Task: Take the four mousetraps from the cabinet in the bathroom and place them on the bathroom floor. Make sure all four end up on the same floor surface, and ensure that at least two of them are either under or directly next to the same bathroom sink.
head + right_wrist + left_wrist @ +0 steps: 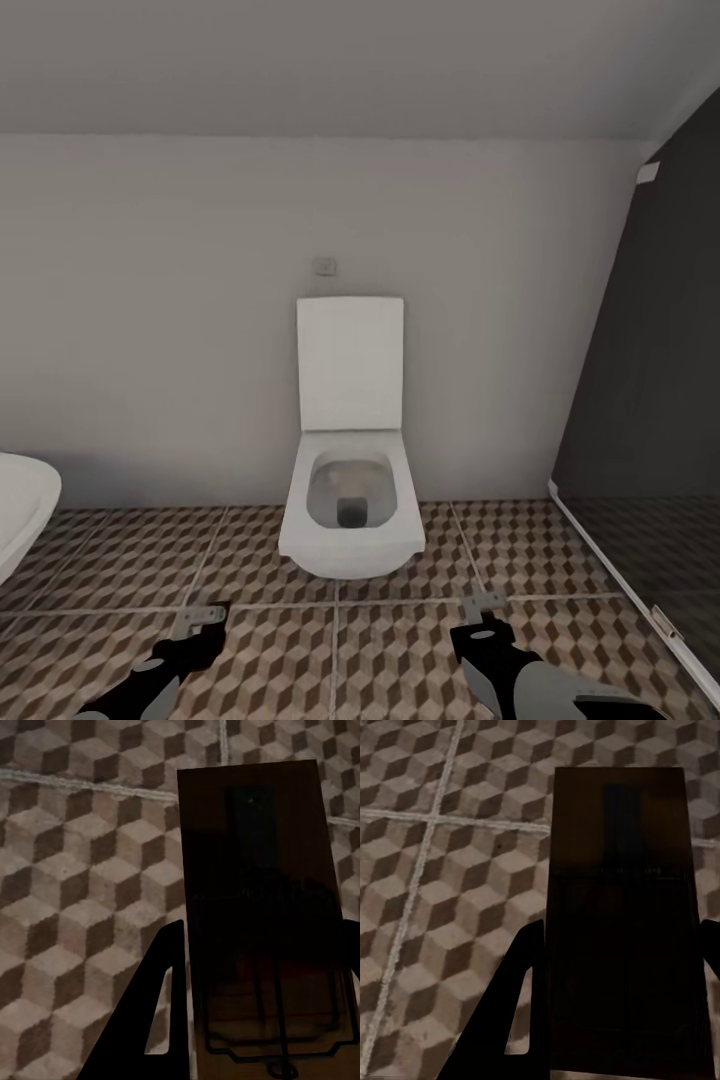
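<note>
Each gripper, left (619, 975) and right (259, 967), is clamped on a flat dark-brown trap (619, 907) (259, 885); thin wire shows on the right one.

Two mousetraps are in sight, dark brown and flat. One mousetrap (619, 922) sits between the left gripper's (203, 617) jaws. The other mousetrap (262, 915) sits between the right gripper's (484, 606) jaws. That makes two grippers. There is one white toilet (350, 500), one small wall plate (324, 266) above it, one white basin edge (22, 510), and one dark panel (650, 400).
</note>
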Tool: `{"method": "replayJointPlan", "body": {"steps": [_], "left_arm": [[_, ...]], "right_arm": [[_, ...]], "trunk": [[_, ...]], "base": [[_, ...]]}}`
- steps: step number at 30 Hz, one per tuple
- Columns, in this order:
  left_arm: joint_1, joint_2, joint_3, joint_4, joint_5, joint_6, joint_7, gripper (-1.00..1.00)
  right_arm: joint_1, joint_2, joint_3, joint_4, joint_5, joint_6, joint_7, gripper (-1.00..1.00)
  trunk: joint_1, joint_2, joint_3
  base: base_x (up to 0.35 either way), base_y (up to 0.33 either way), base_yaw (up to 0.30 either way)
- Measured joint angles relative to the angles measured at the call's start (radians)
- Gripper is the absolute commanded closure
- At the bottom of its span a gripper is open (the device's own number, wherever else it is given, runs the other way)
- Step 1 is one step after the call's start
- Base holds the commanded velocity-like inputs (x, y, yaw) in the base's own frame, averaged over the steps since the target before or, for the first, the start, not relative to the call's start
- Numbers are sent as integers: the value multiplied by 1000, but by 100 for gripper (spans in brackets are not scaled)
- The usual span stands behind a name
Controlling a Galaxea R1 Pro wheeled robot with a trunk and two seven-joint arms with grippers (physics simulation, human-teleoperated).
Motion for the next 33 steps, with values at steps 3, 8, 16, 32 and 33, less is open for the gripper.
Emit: {"method": "replayJointPlan", "body": {"steps": [3,8,16,32,33], "left_arm": [[0,0,0,0,-1,0,14,100],[0,0,0,0,-1,0,23,100],[0,0,0,-1,-2,0,26,100],[0,1,0,-2,-5,0,25,100],[0,1,0,-2,-5,0,24,100]], "right_arm": [[0,-1,0,0,0,0,0,100],[0,-2,1,0,0,0,0,100],[0,-2,1,0,0,-1,0,100],[0,0,1,0,2,-3,0,100],[0,1,1,0,2,-3,0,100]], "trunk": [[12,-21,-9],[31,-56,-25],[38,-65,-55],[44,-68,-110],[44,-68,-110]], "base": [[0,0,0],[0,0,0],[0,0,0],[0,0,0],[0,0,0]]}}
